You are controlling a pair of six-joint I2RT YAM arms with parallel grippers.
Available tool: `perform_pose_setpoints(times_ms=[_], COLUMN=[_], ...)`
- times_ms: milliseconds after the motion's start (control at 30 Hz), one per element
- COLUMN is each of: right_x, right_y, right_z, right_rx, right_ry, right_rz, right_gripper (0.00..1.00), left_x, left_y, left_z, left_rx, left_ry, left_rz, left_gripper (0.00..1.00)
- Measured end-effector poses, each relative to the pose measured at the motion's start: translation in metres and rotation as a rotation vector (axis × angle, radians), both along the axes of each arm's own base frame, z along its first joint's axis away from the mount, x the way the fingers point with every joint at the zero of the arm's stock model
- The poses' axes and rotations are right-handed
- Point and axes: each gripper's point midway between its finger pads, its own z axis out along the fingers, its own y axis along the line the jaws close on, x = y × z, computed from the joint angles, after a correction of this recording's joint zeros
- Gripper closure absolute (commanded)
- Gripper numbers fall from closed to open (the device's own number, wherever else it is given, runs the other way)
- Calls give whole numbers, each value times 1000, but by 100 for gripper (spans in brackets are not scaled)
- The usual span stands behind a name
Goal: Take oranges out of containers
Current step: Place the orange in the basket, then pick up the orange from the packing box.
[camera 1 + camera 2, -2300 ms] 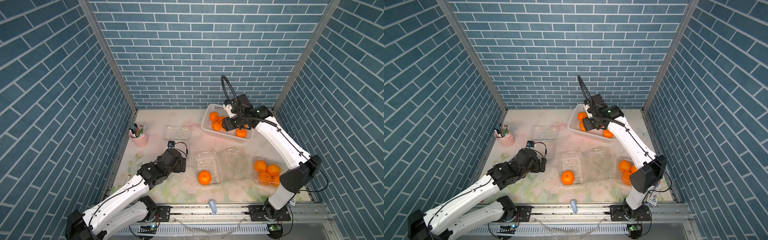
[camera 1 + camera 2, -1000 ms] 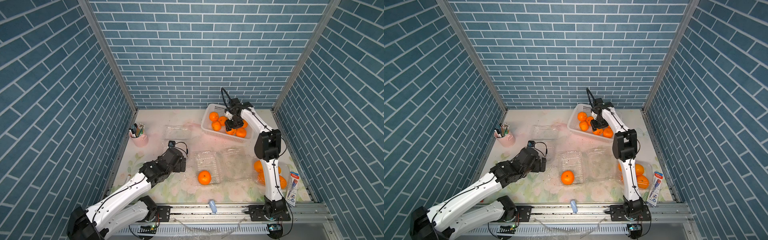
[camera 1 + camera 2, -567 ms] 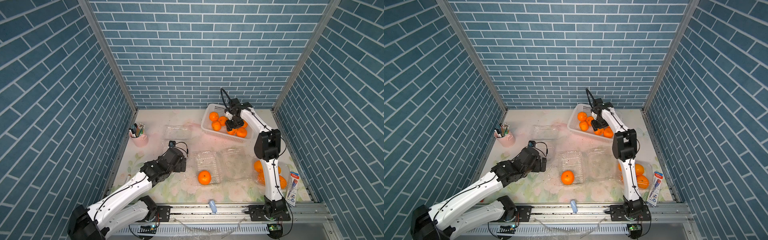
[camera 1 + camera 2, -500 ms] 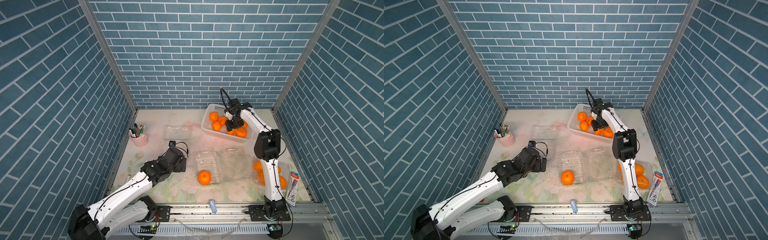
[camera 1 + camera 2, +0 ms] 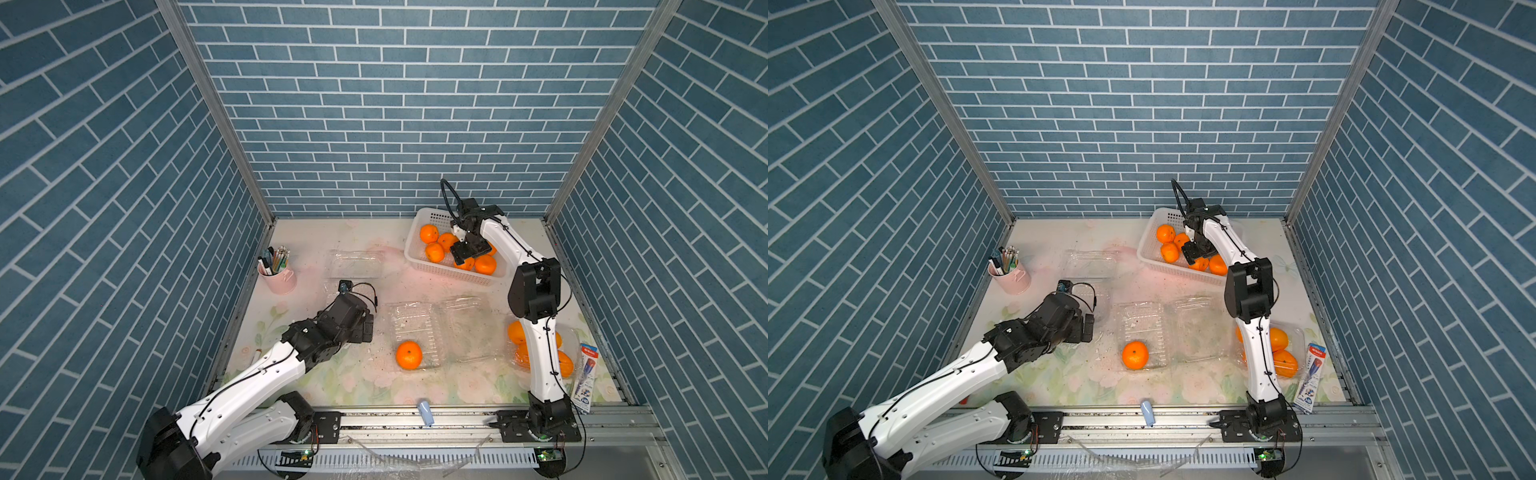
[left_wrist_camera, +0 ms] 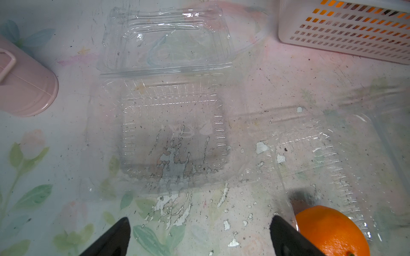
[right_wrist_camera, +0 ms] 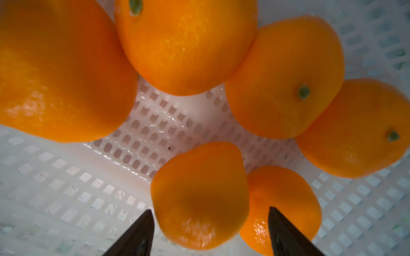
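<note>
Gaping wider now, right gripper (image 7: 210, 211) around orange (image 7: 199, 188).

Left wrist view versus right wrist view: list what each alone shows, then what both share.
Left wrist only: the open left gripper, an empty open container, the pink cup, one orange in a second container. Right wrist only: six oranges, one inside the open right gripper. Shared: the white basket, from outside in the left wrist view, from inside in the right.

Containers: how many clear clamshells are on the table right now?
3. The back container, open and empty; the middle container, open, holding one orange; the front-right container, with oranges inside, partly hidden behind the right arm.
</note>
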Motion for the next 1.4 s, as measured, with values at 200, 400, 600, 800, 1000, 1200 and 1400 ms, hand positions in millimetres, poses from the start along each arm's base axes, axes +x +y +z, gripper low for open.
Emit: perform_pose_setpoints(times_ms=[200,400,600,800,1000,1200,1400], right_x=[2,-12,-52,-102,-167,-225,-261], right_y=[-1,-3,3,32,83,112,143], right_z=[15,27,75,122,101,63,66], right_rx=[11,47,213,409,479,500,533], right_ry=[-18,-19,-84,-165,-79,43,84], right_rz=[-51,-132,-197,-161,-105,-121,-65], right_gripper=[2,2,3,6,7,11,12], left_x=[1,0,0,1,-1,-6,-8], left_y=[-1,-3,-4,-5,-3,2,4], left_z=[0,0,2,7,3,1,2], left_rx=[-4,-10,-23,-38,-46,-61,-68], left_ry=[1,4,-5,-20,-20,-30,-38], left_rz=[-3,-7,-11,-8,-1,7,12], left_gripper=[1,1,1,1,1,1,1])
